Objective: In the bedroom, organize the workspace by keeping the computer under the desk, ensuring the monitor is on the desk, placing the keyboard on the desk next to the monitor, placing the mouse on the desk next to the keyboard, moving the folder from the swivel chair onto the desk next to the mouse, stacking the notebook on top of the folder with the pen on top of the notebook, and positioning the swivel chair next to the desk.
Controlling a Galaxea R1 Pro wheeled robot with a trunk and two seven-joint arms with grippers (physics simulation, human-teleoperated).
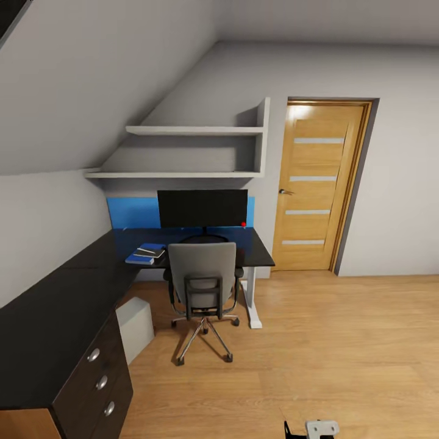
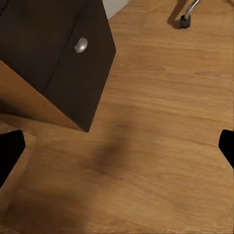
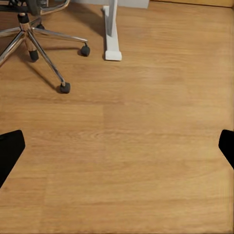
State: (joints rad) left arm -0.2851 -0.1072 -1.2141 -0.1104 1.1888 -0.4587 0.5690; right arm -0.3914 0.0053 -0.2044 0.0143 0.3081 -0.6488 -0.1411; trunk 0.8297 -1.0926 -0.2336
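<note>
Both my pincers hang spread and empty over the plank floor [image 3: 146, 161], fingertips wide apart: left gripper [image 2: 117, 146], right gripper [image 3: 117, 146]. Chair [image 1: 203, 281] is tucked at the desk [image 1: 55, 317]; monitor [image 1: 202, 208] up on it; folder [image 1: 141, 258] with notebook [image 1: 150, 251] and pen [image 1: 147, 250] stacked at the desk's corner. White computer [image 1: 135, 327] underneath. Keyboard and mouse hidden behind the chair back, I judge. Next: roll closer slowly, steer clear of the casters, confirm the layout.
</note>
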